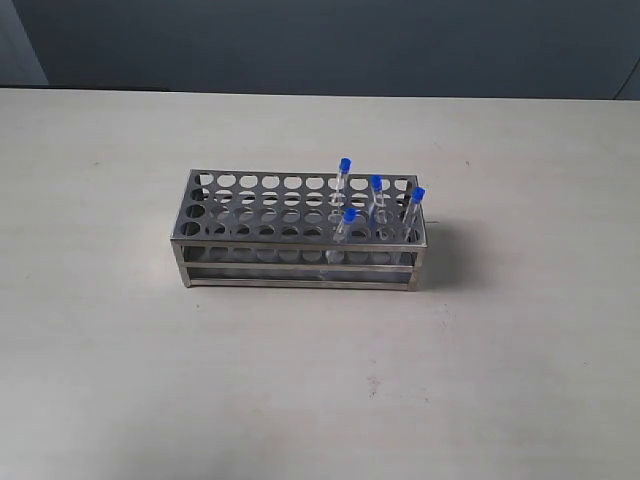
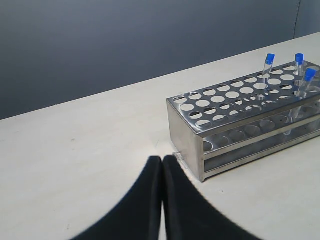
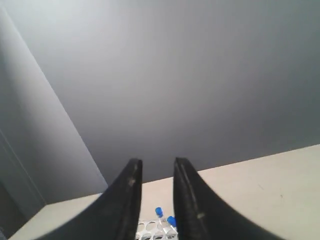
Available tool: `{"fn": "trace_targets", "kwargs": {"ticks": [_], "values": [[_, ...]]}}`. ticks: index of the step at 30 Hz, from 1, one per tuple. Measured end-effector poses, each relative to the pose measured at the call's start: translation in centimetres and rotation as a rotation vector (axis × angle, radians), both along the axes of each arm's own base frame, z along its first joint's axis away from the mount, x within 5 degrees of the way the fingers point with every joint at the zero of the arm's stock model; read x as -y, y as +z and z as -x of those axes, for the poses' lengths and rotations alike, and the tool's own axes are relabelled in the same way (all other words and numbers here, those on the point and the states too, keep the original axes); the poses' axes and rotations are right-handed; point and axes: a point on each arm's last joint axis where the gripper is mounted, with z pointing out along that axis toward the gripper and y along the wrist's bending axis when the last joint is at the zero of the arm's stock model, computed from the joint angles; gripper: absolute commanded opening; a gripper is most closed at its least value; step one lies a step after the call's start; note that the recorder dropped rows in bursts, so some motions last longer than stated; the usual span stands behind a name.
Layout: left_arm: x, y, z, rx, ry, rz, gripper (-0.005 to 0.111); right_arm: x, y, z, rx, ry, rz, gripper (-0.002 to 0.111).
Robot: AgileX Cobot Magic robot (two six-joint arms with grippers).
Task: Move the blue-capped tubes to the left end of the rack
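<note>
At the right end of the rack [image 1: 290, 262], as the exterior view shows it, the four blue-capped tubes [image 1: 376, 195] stand close together, some leaning in their holes, so all four are yet to be moved. The right gripper [image 3: 157, 162] hangs high with its jaws apart and nothing between them. The left gripper [image 2: 162, 160] hovers low near the rack's left end, jaws pressed together. The likeliest trouble is crowding: jaws lowered around one thin tube could knock a neighbour. A tilted tube pulled straight up could also bind in its hole and drag or lift the rack. The left-end holes are all vacant, and the tabletop [image 1: 120, 350] lies bare on every side, its edges well apart from the rack, giving ample room for approach.
</note>
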Motion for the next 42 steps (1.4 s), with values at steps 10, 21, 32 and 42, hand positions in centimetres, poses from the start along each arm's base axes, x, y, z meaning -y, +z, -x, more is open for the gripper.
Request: {"fn": "trace_targets", "kwargs": {"ticks": [10, 21, 32, 42], "values": [[0.0, 0.0, 0.0, 0.0, 0.0, 0.0, 0.0, 0.3, -0.4, -2.9, -0.18, 0.03, 0.061, 0.023], [0.0, 0.0, 0.0, 0.0, 0.0, 0.0, 0.0, -0.4, -0.5, -5.3, -0.381, 0.195, 0.004, 0.023], [0.0, 0.0, 0.0, 0.0, 0.0, 0.0, 0.0, -1.5, -0.8, -6.2, -0.489, 0.396, -0.15, 0.023], [0.0, 0.0, 0.0, 0.0, 0.0, 0.0, 0.0, -2.1, -2.6, -7.9, -0.73, 0.58, -0.269, 0.023]]}}
